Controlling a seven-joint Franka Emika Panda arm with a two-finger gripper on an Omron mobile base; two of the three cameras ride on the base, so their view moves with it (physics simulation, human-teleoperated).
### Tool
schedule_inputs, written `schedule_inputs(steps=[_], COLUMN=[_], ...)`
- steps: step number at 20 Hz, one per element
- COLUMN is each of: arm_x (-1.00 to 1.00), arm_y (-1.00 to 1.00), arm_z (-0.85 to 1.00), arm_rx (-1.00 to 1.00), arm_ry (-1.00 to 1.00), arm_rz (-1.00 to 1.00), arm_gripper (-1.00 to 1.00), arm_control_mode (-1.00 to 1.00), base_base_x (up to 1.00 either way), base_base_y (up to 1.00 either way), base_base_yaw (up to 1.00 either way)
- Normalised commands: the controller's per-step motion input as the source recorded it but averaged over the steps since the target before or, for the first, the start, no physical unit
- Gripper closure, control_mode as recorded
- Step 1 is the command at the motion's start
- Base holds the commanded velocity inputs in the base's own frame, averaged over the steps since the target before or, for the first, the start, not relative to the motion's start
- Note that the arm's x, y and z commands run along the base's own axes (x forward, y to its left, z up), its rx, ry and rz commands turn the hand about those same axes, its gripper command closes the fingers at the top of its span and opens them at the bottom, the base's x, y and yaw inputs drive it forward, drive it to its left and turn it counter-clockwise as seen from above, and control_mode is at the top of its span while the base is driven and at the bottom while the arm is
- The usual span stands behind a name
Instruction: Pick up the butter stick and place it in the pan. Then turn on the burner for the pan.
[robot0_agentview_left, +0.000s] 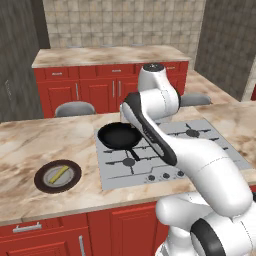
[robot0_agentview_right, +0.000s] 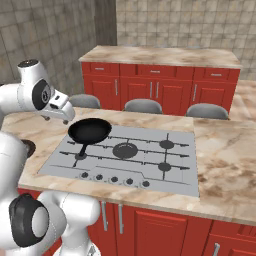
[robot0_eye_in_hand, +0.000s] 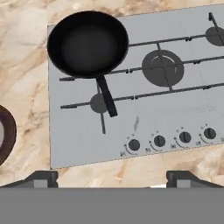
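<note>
Left base view shows the butter stick (robot0_agentview_left: 59, 173) lying at a slant on the grey centre of a dark brown plate (robot0_agentview_left: 43, 184), which sits on the marbled worktop (robot0_agentview_left: 30, 145) well to the left of the hob (robot0_agentview_left: 200, 145) and nearer the front edge than the pan. The pan (robot0_agentview_left: 119, 135) rests on the hob's rear left burner, with its short handle (robot0_agentview_left: 134, 153) pointing toward the row of knobs (robot0_agentview_left: 165, 175) along the hob's front edge; nothing lies inside the pan. The arm's white link crosses in front of the hob's middle there. In the right base view the pan (robot0_agentview_right: 90, 130) again stands at the hob's (robot0_agentview_right: 175, 170) far left corner, and the hand of the arm hangs above the worktop just left of it. In the hand view the tool (robot0_eye_in_hand: 112, 178) is spread wide, its two dark fingertips (robot0_eye_in_hand: 41, 178) standing far apart at the lower edge with nothing between them; it hovers above the worktop's front strip just before the hob's (robot0_eye_in_hand: 175, 109) knob row (robot0_eye_in_hand: 172, 139). The pan (robot0_eye_in_hand: 87, 43) lies beyond at the hob's upper left, its handle (robot0_eye_in_hand: 106, 96) running down toward the tool, and a curved sliver of the plate (robot0_eye_in_hand: 8, 133) shows off the hob's left side.
</note>
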Motion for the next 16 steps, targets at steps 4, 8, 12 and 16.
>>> schedule_inputs(steps=[4,8,12,16], arm_x=[0.0,0.01,0.0,0.0], arm_y=[0.55,0.36,0.38,0.3], arm_z=[-0.16,-0.21,-0.17,-0.11], arm_rx=[0.0,0.02,0.02,0.09], arm_ry=[0.05,0.0,0.04,0.11], arm_rz=[-0.13,-0.09,-0.05,-0.02], arm_gripper=[-1.0,-1.0,-1.0,-1.0], arm_control_mode=[-1.0,-1.0,-1.0,-1.0], base_base_x=[0.0,0.0,0.0,0.0], base_base_y=[0.0,0.0,0.0,0.0], base_base_yaw=[0.0,0.0,0.0,0.0])
